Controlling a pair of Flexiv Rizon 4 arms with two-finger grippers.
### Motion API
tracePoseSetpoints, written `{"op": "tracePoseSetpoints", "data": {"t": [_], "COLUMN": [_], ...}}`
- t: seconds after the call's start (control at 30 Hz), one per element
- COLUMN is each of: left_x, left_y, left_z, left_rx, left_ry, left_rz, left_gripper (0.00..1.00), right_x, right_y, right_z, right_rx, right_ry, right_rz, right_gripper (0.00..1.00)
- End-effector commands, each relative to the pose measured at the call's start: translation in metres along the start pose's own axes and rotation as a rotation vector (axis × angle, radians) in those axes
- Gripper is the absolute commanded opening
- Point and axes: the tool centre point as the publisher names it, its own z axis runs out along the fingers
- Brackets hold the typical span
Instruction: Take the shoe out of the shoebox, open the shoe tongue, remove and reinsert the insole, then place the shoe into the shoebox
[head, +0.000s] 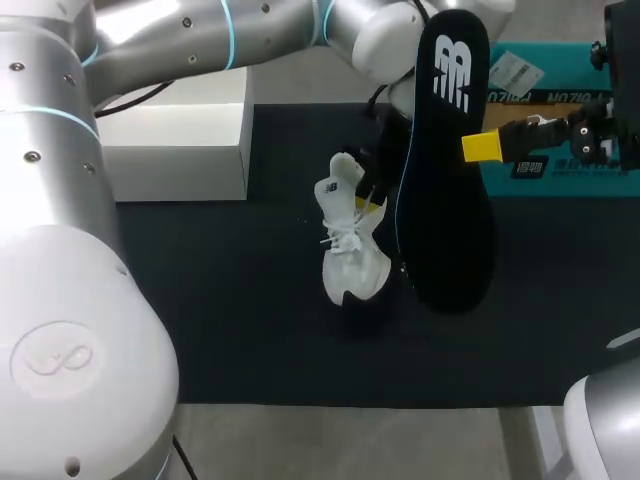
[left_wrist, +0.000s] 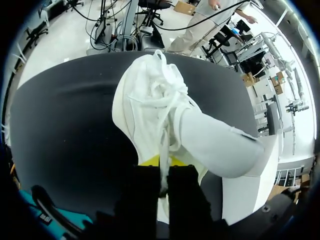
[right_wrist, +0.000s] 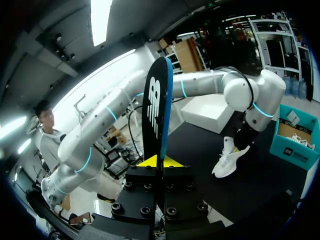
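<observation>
Head view: the left gripper (head: 368, 205) hangs over the middle of the black mat (head: 230, 330), its jaws clamped on the heel end of the white shoe (head: 352, 240). The shoe's long axis runs from 12 to 6 o'clock, toe toward 6 and laces facing up. Just beside it at 3 o'clock, the right gripper (head: 476, 147) is closed on the black insole (head: 445, 170). The insole also runs from 12 to 6 and bears a white logo near its 12 o'clock end. The teal shoebox (head: 560, 135) sits at the mat's 2 o'clock corner, with a paper label and side print too small to read. A white box (head: 185, 140) stands at 10 o'clock. The mat is bare from 5 round to 9 o'clock.

Left wrist view: the gripper (left_wrist: 160, 162) pinches a thin white edge of the shoe (left_wrist: 155, 105), which stretches away ahead of the fingers above the mat (left_wrist: 60, 125).

Right wrist view: the gripper (right_wrist: 160, 161) grips the insole (right_wrist: 156, 110), which stands edge-on between its fingers with the logo on the broad face. Beyond it the shoe (right_wrist: 227, 160) hangs toe down over the mat (right_wrist: 260, 185), with the shoebox (right_wrist: 295, 142) near the far edge.
</observation>
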Motion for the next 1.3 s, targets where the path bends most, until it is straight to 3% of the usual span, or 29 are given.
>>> {"op": "tracePoseSetpoints", "data": {"t": [0.03, 0.3, 0.9, 0.93, 0.97, 1.0, 1.03, 1.3], "left_x": [-0.008, -0.017, -0.034, -0.034, -0.034, -0.033, -0.032, -0.018], "left_y": [0.007, 0.011, 0.014, 0.014, 0.014, 0.014, 0.013, -0.001], "left_z": [0.012, 0.025, 0.028, 0.029, 0.029, 0.029, 0.027, -0.005], "left_rx": [0.025, 0.047, 0.051, 0.058, 0.064, 0.071, 0.077, 0.028], "left_ry": [0.008, 0.008, -0.029, -0.036, -0.048, -0.060, -0.080, -0.241], "left_rz": [-0.006, 0.000, 0.017, 0.017, 0.019, 0.015, 0.018, 0.059], "left_gripper": [0.00, 0.00, 0.00, 0.13, 0.34, 0.60, 1.00, 1.00], "right_x": [0.000, 0.000, 0.000, 0.000, 0.000, 0.000, 0.000, 0.000], "right_y": [0.004, 0.004, 0.004, 0.004, 0.004, 0.004, 0.004, 0.004], "right_z": [0.002, 0.002, 0.002, 0.002, 0.002, 0.002, 0.002, 0.002], "right_rx": [0.007, 0.007, 0.007, 0.007, 0.007, 0.007, 0.007, 0.007], "right_ry": [0.001, 0.001, 0.001, 0.001, 0.001, 0.001, 0.001, 0.001], "right_rz": [0.001, 0.001, 0.001, 0.001, 0.001, 0.001, 0.001, 0.001], "right_gripper": [0.00, 0.00, 0.00, 0.00, 0.00, 0.00, 0.00, 0.00]}}
